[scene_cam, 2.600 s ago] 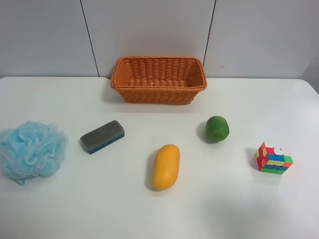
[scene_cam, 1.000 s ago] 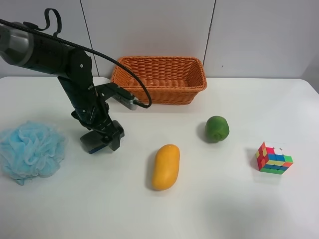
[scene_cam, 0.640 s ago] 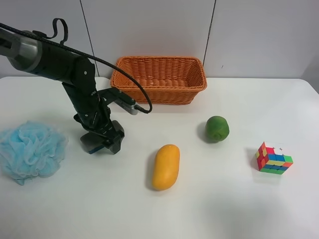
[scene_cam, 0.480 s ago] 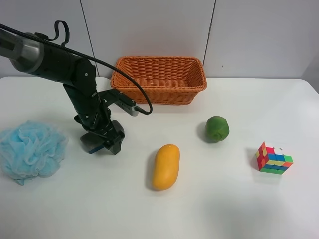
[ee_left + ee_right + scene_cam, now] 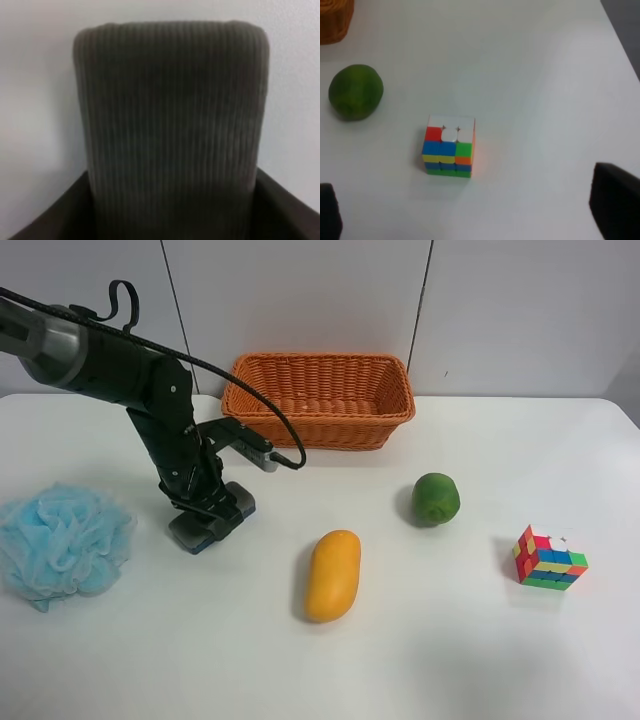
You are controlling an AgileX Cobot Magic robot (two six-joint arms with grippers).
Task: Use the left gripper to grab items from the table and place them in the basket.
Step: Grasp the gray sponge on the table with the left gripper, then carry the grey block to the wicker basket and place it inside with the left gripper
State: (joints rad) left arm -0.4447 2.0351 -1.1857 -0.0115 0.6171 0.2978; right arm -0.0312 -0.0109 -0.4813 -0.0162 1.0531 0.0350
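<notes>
The left hand (image 5: 212, 512), at the end of the dark arm on the exterior high view's left, points down over the eraser (image 5: 190, 533). It is closed on the eraser's two long sides; in the left wrist view the ribbed grey top fills the frame, with a dark finger (image 5: 45, 220) against each flank. The eraser lies at an angle low over the tabletop (image 5: 450, 650), well apart from the orange wicker basket (image 5: 318, 432) at the far edge; whether it still touches the surface cannot be told. A blue mesh sponge (image 5: 62, 540) sits on one side of it and a yellow mango (image 5: 333, 575) on the other. Farther along are a green fruit (image 5: 436, 498) and a puzzle cube (image 5: 549, 558). The right hand (image 5: 470, 212) is spread wide above the cube and holds nothing.
</notes>
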